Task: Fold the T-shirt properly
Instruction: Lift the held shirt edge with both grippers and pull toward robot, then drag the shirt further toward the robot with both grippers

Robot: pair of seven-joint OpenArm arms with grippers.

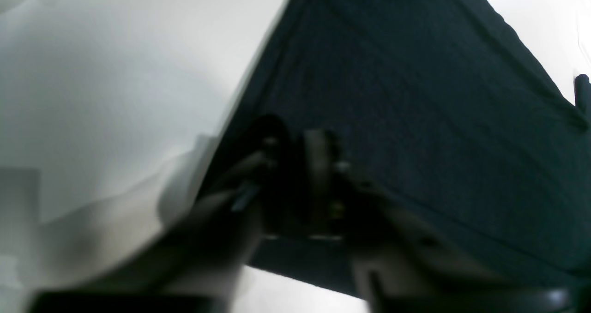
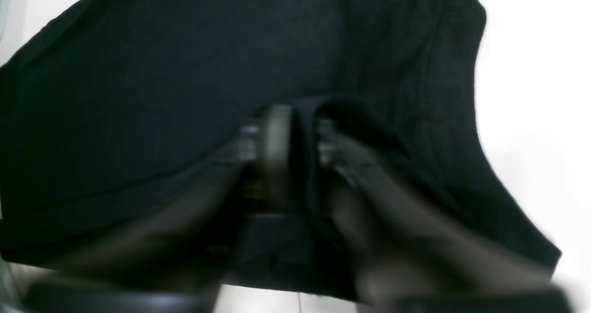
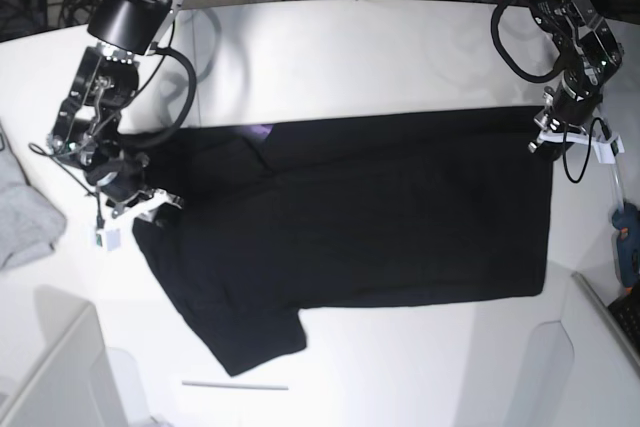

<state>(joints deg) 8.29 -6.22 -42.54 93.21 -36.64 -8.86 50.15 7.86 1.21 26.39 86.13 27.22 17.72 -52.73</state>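
Lying flat: T-shirt, plain black knit cloth.

Black T-shirt fold between the parted right claw fingers.

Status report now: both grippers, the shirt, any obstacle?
Left gripper at black cloth T-shirt corner, right gripper at shoulder, grips unclear. Shirt flat, one long side and its sleeve folded in. Nothing on it.

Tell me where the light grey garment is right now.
In the base view, the light grey garment lies at the table's far left edge, left of the right gripper and the black T-shirt.
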